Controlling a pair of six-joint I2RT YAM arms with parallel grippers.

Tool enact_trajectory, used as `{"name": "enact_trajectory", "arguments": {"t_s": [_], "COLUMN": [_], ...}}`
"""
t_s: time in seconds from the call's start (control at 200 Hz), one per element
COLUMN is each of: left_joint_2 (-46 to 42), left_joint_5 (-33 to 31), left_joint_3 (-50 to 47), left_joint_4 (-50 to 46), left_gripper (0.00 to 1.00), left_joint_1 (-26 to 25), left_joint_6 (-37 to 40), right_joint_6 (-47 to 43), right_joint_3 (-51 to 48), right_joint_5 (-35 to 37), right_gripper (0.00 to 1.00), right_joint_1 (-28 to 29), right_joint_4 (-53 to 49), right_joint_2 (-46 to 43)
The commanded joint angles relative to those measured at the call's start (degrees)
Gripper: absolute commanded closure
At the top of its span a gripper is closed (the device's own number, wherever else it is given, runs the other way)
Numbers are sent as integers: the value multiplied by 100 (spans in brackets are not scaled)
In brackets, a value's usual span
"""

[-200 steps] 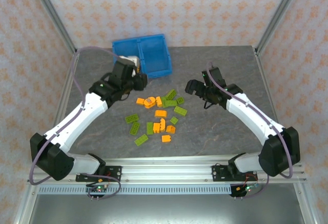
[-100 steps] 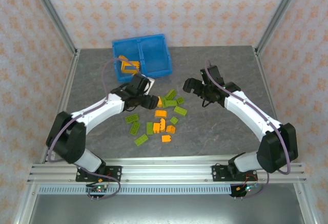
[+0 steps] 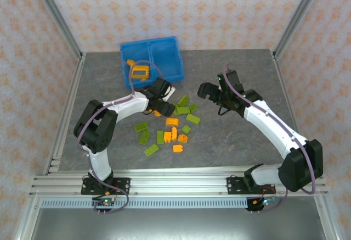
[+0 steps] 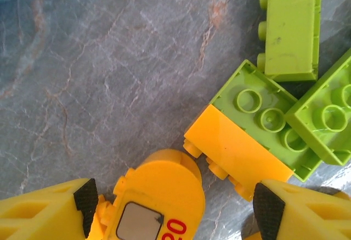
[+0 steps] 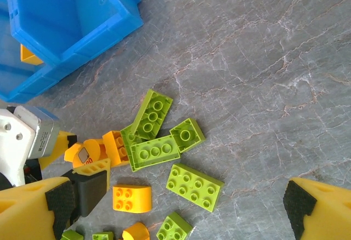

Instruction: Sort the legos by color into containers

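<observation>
Orange and lime green legos (image 3: 171,122) lie scattered mid-table. My left gripper (image 3: 159,109) is low at the pile's left edge and open. Its fingertips (image 4: 85,199) straddle a rounded orange piece marked "20" (image 4: 159,196) and the end of an orange brick (image 4: 236,152), without closing on them. Green bricks (image 4: 290,26) lie just beyond. My right gripper (image 3: 207,94) hovers open above the pile's right side, with a green eight-stud brick (image 5: 194,187) below it. The blue bin (image 3: 164,59) stands at the back, and a larger orange piece (image 3: 139,73) lies in its left compartment.
The bin's right compartment (image 5: 60,9) looks bare inside. More green bricks (image 3: 143,137) and orange ones (image 3: 177,148) lie nearer the arm bases. Metal frame posts run along both table sides.
My left gripper has left the bin, where the larger orange piece now lies, and swung down and right to the pile's edge. The right arm has barely moved.
</observation>
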Motion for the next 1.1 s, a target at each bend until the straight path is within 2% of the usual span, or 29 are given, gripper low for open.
{"name": "enact_trajectory", "arguments": {"t_s": [0.0,0.165,0.41,0.556,0.716,0.876,1.096], "left_joint_2": [187,293,-289,-592,-348,-183,75], "left_joint_5": [-152,-272,-200,315,250,255,120], "left_joint_3": [121,153,-644,-892,-590,-555,-492], "left_joint_4": [-100,-292,327,670,273,213,70], "left_gripper": [26,35,35,31,30,39,43], "left_joint_1": [-9,-7,73,199,221,263,270], "left_joint_6": [39,-163,-461,-537,-407,-494,-649], "right_joint_6": [-4,-35,-5,-27,1,36,66], "right_joint_3": [-20,41,52,78,91,33,34], "right_joint_5": [125,126,100,98,31,87,72], "right_gripper": [1,1,1,1,1,1,1], "right_joint_1": [22,32,30,25,31,26,23], "right_joint_4": [-155,-189,-164,-164,-164,-164,-151], "right_joint_2": [-150,-119,-82,-41,-7,-47,-41]}}
